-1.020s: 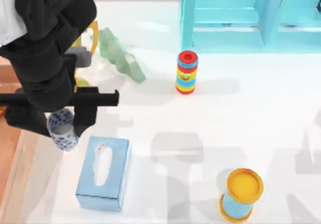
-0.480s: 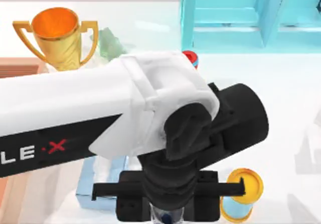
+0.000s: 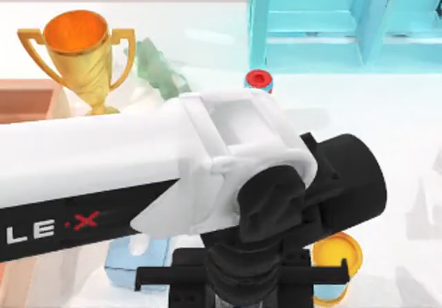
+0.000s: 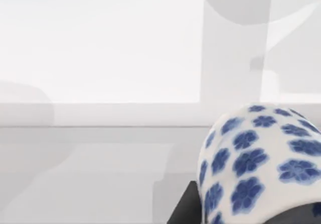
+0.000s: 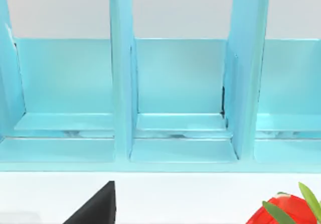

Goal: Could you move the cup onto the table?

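Shifted slightly rightward over the table (image 3: 387, 125), the left arm is seen with the blue-flowered cup (image 4: 256, 163) held between its fingers.

turquoise shelf unit (image 3: 345, 25), glossy surface

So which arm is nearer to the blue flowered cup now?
Left. The cup sits right at the left arm's wrist camera, above the white table. The right arm faces the turquoise shelf, away from the cup.
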Controlling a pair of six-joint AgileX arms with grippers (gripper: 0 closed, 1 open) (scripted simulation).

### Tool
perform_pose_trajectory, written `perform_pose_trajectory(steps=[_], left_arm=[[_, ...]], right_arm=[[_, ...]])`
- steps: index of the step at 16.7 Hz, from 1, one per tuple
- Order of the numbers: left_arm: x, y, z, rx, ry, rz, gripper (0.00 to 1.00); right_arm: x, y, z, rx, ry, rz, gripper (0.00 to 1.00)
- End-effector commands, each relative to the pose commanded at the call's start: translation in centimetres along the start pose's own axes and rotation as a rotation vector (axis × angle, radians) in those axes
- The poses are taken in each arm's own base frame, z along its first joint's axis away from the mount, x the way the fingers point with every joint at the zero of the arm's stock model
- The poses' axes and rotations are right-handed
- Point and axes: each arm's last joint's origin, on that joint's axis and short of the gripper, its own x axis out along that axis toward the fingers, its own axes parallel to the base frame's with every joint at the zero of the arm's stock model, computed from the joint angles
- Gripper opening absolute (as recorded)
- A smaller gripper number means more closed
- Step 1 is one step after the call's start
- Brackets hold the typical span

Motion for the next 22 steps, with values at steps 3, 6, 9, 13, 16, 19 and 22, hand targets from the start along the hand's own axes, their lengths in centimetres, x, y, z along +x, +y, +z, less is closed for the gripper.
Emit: perform_pose_trajectory(steps=[3,6,9,13,16,19,22], left_arm=[[1.8,-0.1,0.0,0.003,0.000,0.002,0.00],[4.6,-0.3,0.1,0.002,-0.005,-0.009,0.00],[6.4,-0.1,0.0,0.001,-0.001,0.000,0.00],[6.4,-0.1,0.0,0.001,-0.001,0.000,0.08],[6.4,-0.1,0.0,0.001,-0.001,0.000,0.30],[6.4,-0.1,0.0,0.001,-0.001,0.000,0.53],[6.4,-0.1,0.0,0.001,-0.001,0.000,0.75]], right_arm=[[0.0,0.0,0.0,0.000,0.000,0.000,1.00],[0.0,0.0,0.0,0.000,0.000,0.000,1.00],[0.0,0.0,0.0,0.000,0.000,0.000,1.00],[0.0,0.0,0.0,0.000,0.000,0.000,1.00],[0.0,0.0,0.0,0.000,0.000,0.000,1.00],[0.0,0.0,0.0,0.000,0.000,0.000,1.00],[0.0,0.0,0.0,0.000,0.000,0.000,1.00]])
